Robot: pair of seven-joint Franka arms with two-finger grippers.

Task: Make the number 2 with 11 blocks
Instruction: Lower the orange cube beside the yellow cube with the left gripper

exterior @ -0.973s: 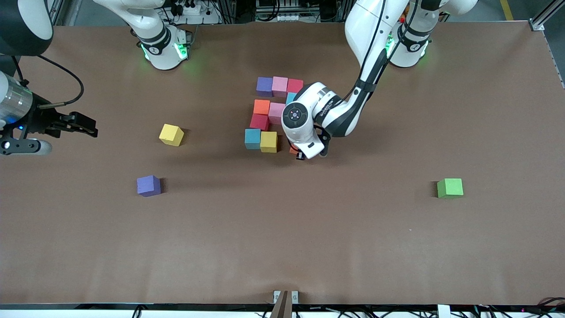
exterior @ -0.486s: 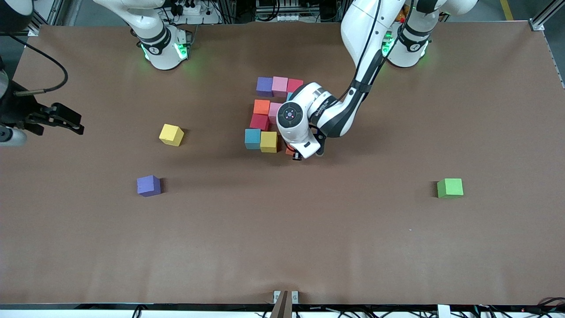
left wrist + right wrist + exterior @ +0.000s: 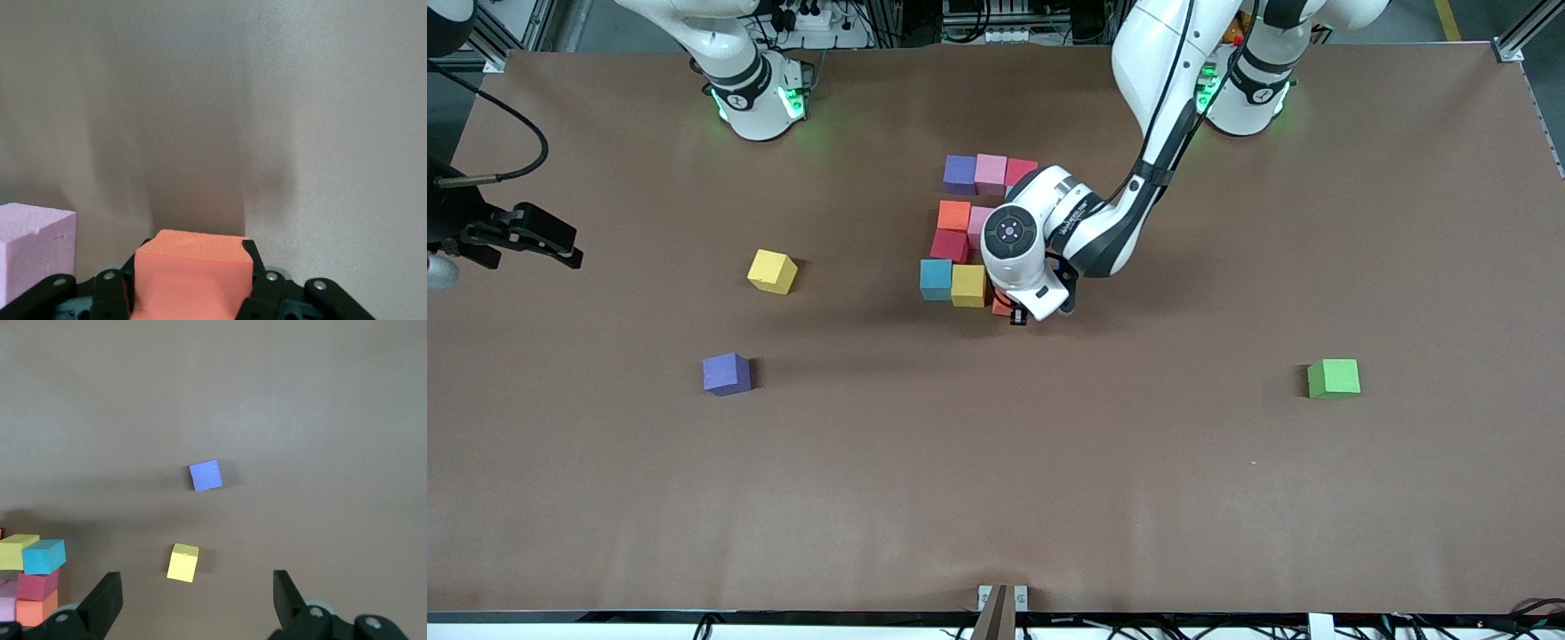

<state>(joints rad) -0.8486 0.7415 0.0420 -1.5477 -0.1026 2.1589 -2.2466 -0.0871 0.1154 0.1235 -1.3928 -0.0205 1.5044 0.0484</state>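
Observation:
Several blocks stand together mid-table as the partial number 2: purple (image 3: 959, 173), pink (image 3: 991, 172) and red (image 3: 1021, 171) in the row nearest the bases, then orange (image 3: 953, 214), a half-hidden pink one (image 3: 978, 222), red (image 3: 949, 244), blue (image 3: 935, 278) and yellow (image 3: 967, 285). My left gripper (image 3: 1014, 313) is shut on an orange block (image 3: 193, 270), low beside the yellow one; only a sliver of that orange block (image 3: 1000, 308) shows under the hand. A pink block (image 3: 33, 250) sits beside it. My right gripper (image 3: 197, 607) hangs open and empty at the right arm's end of the table.
A loose yellow block (image 3: 772, 271) and a loose purple block (image 3: 727, 373) lie toward the right arm's end. A green cube (image 3: 1334, 378) sits alone toward the left arm's end. The brown table (image 3: 996, 498) is bare nearer the front camera.
My left gripper has carried the orange block closer to the yellow block of the group. The right gripper has drawn back toward the table's edge.

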